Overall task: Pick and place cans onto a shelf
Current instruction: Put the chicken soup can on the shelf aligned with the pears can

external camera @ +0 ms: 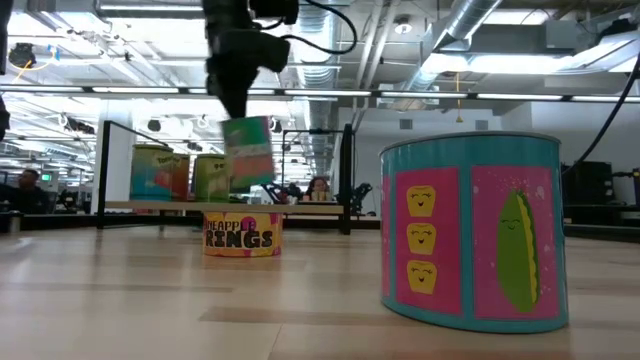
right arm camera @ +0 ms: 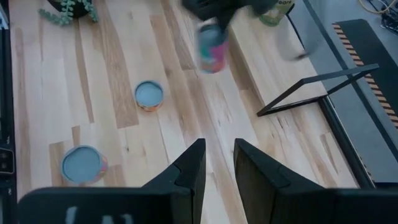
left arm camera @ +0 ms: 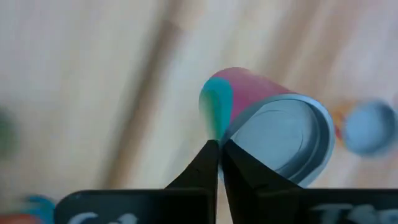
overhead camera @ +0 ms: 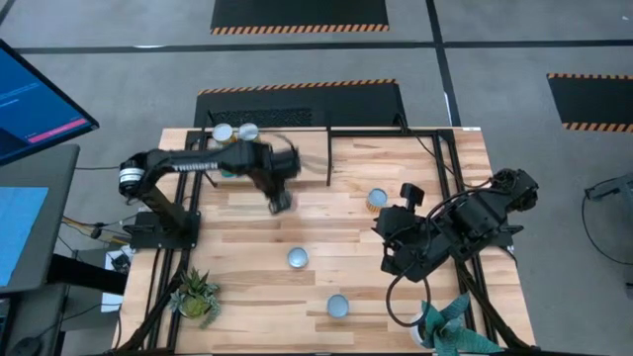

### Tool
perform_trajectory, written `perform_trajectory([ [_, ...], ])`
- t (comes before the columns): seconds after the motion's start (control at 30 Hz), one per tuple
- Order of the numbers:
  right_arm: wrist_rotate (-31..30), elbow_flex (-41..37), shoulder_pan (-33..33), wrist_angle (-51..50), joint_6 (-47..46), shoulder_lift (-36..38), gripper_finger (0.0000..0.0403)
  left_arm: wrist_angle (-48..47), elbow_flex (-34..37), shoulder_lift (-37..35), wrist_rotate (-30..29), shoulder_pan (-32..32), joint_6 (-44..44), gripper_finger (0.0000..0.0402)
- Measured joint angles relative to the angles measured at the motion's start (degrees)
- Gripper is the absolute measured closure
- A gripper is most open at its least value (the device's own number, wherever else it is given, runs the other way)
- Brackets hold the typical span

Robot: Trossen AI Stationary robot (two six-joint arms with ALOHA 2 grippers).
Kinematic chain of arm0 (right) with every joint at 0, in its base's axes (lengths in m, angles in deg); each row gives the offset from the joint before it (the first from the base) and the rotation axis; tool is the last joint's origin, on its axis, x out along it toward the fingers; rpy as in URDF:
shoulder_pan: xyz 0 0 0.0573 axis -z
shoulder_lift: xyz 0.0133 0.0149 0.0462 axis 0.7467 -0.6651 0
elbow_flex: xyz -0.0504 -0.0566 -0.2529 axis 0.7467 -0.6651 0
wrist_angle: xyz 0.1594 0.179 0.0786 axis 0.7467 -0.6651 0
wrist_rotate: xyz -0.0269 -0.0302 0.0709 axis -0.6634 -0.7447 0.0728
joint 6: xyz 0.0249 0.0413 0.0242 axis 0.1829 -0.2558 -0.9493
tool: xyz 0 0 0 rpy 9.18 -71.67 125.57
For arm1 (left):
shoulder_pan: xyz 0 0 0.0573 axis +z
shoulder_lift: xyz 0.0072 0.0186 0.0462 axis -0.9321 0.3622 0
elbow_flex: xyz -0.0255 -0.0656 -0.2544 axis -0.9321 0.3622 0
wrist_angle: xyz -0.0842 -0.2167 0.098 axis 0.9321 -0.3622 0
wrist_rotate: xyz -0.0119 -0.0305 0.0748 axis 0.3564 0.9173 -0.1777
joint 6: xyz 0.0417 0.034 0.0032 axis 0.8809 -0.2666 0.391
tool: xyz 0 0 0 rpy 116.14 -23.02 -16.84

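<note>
Low view showed the can (external camera: 248, 150) hanging clear of the table under my left claw (left arm camera: 219, 146), tilted off upright, with the shelf (external camera: 150, 207) just behind it and its board a little lower than the can's base. My left claw was pinched tight, seemingly on the can's rim, and it was far nearer the shelf than my right claw (right arm camera: 217, 149), which waited partly open and empty at the table's right side. Three cans (external camera: 158, 172) already stood on the shelf's left end, so I judged the free space lay to their right.

Pink-teal can (external camera: 248, 150) tilted above table; 3 cans (external camera: 160, 172) upright on shelf (external camera: 300, 208)
</note>
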Motion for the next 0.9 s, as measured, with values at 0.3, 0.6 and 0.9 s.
perform_trajectory([
  [0.3,-0.4,0.0,0.8,0.0,-2.4,0.0,0.0297,-0.3,-8.8,-0.1,-2.2,17.0,10.7,0.0401],
  [0.6,-0.4,0.0,3.7,0.0,-1.9,0.1,0.0297,2.9,-9.3,1.0,-3.1,26.4,13.3,0.0401],
  [0.9,-0.2,0.0,5.0,0.0,-0.8,0.1,0.0297,-3.8,-19.3,12.2,-6.3,26.3,16.7,0.0401],
])
